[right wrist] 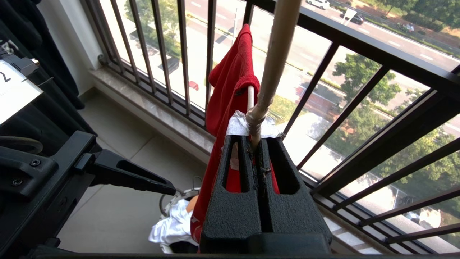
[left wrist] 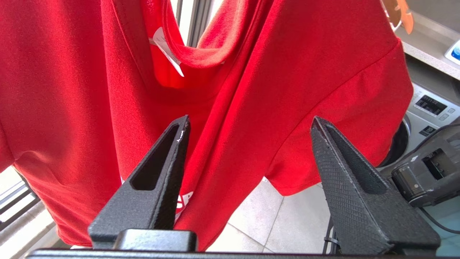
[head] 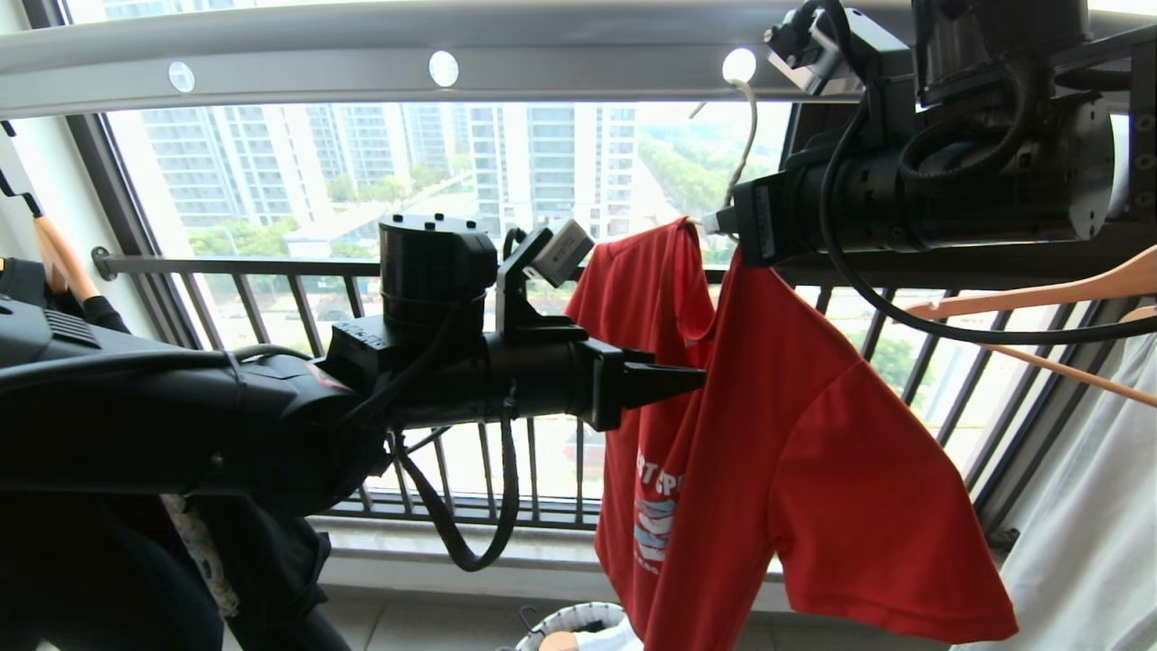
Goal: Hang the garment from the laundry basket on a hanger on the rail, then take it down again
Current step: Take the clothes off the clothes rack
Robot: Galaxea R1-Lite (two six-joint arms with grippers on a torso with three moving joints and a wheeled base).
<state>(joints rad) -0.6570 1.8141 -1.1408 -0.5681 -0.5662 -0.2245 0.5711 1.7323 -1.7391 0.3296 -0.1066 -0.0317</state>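
We see the garment, a red short-sleeved T-shirt, hanging in front of the barred window railing and below the rail, a long grey bar with round holes. White lettering and a light-blue-and-white print show low on its front, partly folded into the cloth. The fabric falls in long folds, one sleeve spreads out to the side away from the left tool, and in the left wrist view a small white label sits inside the neck opening.

Our left tool is held level, its tips just at the edge of the shirt, below the collar. Its two fingers stand well apart and nothing is between them; the red cloth hangs just beyond their tips, and we cannot tell if one tip touches it.

Our right tool is higher, at the collar of the shirt. Its fingers are pressed fully together on the twisted neck of the hanger, a thin cream-white one whose hook goes up to one hole of the rail. The collar is draped over the hanger just beyond this tool.

Far below both tools, on the floor, stands the laundry basket with white clothes inside. Thick wooden hangers hang behind the right arm.
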